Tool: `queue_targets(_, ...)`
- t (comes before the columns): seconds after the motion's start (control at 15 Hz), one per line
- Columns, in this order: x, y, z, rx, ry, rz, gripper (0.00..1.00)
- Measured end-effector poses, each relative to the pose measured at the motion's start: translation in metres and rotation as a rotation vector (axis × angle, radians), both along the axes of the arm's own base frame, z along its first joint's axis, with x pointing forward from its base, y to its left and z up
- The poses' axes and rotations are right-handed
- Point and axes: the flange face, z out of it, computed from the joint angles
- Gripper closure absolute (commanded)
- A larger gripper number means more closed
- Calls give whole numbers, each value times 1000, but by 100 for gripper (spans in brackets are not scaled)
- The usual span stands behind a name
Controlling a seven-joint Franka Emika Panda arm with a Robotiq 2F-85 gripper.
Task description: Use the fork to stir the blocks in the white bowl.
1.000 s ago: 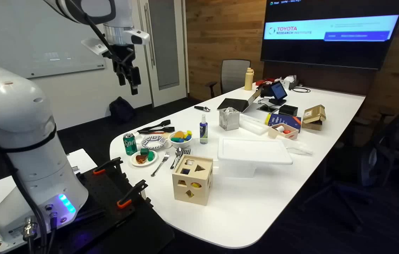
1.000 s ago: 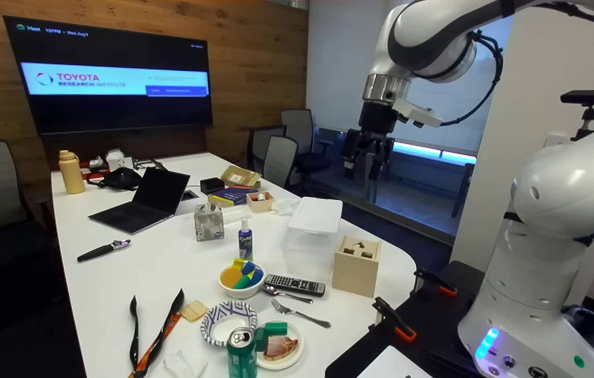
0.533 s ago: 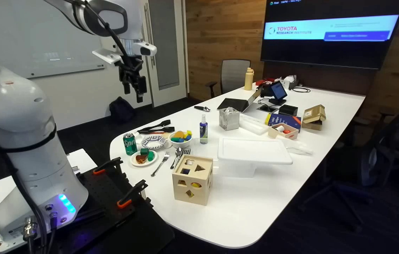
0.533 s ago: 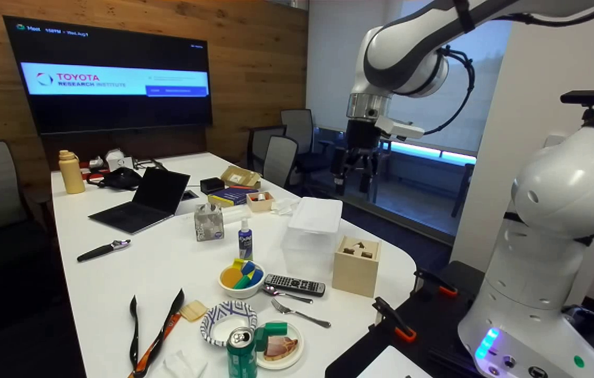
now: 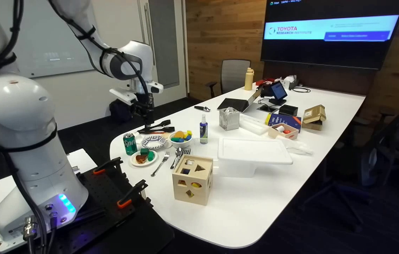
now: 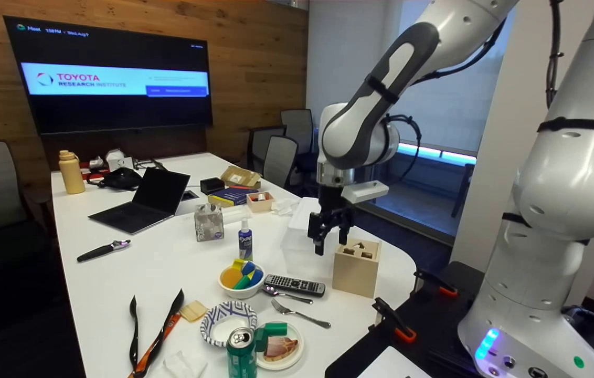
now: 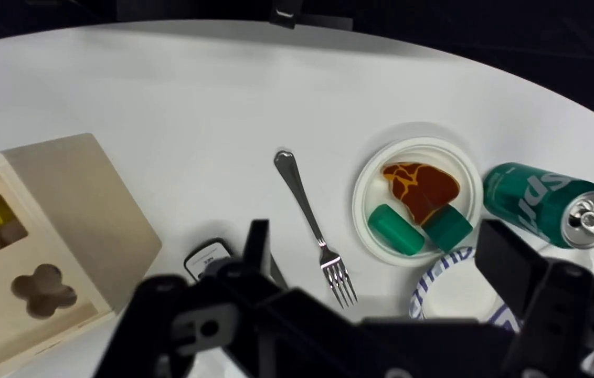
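The silver fork lies flat on the white table in both exterior views (image 5: pixel 160 164) (image 6: pixel 301 315) and in the wrist view (image 7: pixel 305 210). The white bowl (image 6: pixel 239 294) holds orange, yellow, blue and green blocks (image 6: pixel 231 277); the bowl also shows in an exterior view (image 5: pixel 181 144). It is out of view in the wrist view. My gripper (image 7: pixel 375 236) is open and empty, above the table. In the wrist view the fork lies between the open fingers, nearer the left one. The gripper shows in both exterior views (image 5: pixel 147 121) (image 6: pixel 331 242).
A white plate (image 7: pixel 362 210) with toy steak and green blocks, a patterned bowl (image 6: pixel 244 310) and a Sprite can (image 7: pixel 533 199) lie near the fork. A spoon (image 6: pixel 289 296), remote (image 6: pixel 297 284), wooden shape box (image 6: pixel 354 278), spray bottle (image 6: pixel 245 241) and lidded plastic box (image 5: pixel 254 150) stand around.
My gripper has moved down and out over the table, rightward in one exterior view and leftward in the opposite one. The fork, bowl and blocks have not moved.
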Motion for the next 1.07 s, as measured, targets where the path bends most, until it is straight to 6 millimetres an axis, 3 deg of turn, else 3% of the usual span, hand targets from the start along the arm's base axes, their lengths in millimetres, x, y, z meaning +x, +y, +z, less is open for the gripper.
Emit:
queue_targets(0.47,35,24,-107,-6,88,38,0)
queue_targets(0.73,46,27,-150,-15,128,60,0)
queue_targets(1.07,52,15,-196,-31,103,85,0)
